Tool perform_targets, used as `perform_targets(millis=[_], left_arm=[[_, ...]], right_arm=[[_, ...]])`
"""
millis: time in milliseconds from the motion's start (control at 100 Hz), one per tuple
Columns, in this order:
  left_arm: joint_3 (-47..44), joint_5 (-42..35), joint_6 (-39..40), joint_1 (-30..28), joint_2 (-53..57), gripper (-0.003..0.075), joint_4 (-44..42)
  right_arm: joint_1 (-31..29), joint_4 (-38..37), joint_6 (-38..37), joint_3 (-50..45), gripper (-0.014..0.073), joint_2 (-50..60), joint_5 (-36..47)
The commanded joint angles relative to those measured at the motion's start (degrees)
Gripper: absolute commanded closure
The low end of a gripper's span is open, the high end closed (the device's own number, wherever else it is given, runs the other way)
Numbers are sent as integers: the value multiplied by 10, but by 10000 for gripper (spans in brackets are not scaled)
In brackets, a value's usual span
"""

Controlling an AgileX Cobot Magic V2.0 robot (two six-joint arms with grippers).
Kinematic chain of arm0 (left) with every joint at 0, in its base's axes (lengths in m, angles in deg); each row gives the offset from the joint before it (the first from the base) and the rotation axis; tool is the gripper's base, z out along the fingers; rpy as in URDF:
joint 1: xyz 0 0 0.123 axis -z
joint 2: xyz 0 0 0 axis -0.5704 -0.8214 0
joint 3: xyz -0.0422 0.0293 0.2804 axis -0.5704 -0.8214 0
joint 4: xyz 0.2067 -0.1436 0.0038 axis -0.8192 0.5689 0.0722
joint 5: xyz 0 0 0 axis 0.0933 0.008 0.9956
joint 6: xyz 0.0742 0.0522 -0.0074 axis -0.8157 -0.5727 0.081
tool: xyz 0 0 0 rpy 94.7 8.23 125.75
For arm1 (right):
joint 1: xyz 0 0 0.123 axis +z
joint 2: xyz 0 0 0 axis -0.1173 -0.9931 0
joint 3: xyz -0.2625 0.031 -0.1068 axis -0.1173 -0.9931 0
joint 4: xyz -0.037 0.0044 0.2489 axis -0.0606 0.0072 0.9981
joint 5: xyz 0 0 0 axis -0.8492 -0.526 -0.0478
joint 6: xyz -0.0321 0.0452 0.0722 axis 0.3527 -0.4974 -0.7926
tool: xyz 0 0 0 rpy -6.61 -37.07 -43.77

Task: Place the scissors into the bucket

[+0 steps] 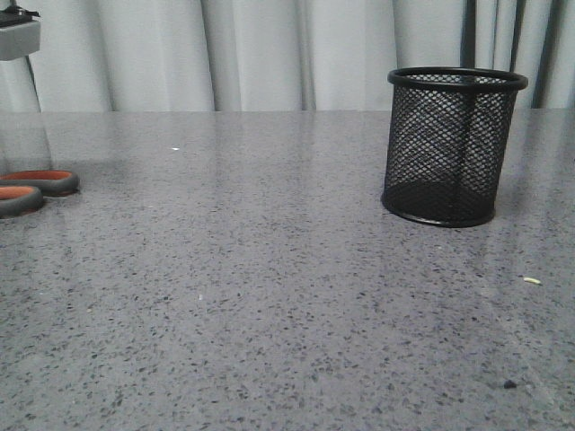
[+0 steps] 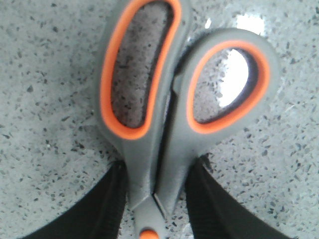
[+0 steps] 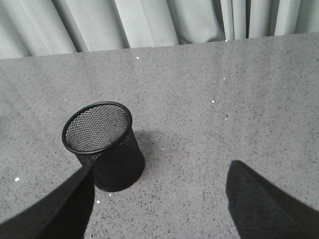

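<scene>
While left fingers flank scissors, bucket stands unlabelled

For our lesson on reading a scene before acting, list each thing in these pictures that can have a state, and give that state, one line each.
scissors: blades closed, lying flat on the table, not yet in the bucket.
bucket: upright, empty, standing apart from the scissors.
left gripper: jaws either side of the scissors just below the handles; grip not clear.
right gripper: jaws open, holding nothing, near the bucket.
</scene>
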Motion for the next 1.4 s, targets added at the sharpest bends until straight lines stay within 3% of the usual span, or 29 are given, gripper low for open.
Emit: perform_targets(millis=[0, 290, 530, 660, 750, 870, 1080, 1180, 1390], left_arm=[[1, 46, 2, 4, 3, 479, 40], [1, 39, 2, 4, 18, 484, 60], [2, 26, 2, 4, 78, 618, 73], [2, 9, 2, 4, 112, 631, 130], [4, -9, 2, 5, 139, 631, 178], [21, -29, 2, 27, 173, 631, 202], [86, -61, 2, 136, 213, 631, 202], [112, -80, 2, 191, 223, 631, 202], [159, -96, 2, 264, 232, 631, 201]], right_arm=[[2, 1, 4, 19, 96, -10, 32], [2, 6, 4, 19, 96, -10, 29], [8, 33, 4, 19, 96, -10, 65], [24, 72, 12, 19, 96, -10, 111], [42, 148, 55, 19, 96, -10, 140], [74, 318, 165, 19, 96, -19, 152], [129, 589, 378, 25, 96, -93, 103], [156, 629, 410, 51, 96, -155, 75], [209, 593, 410, 130, 95, -252, 108]])
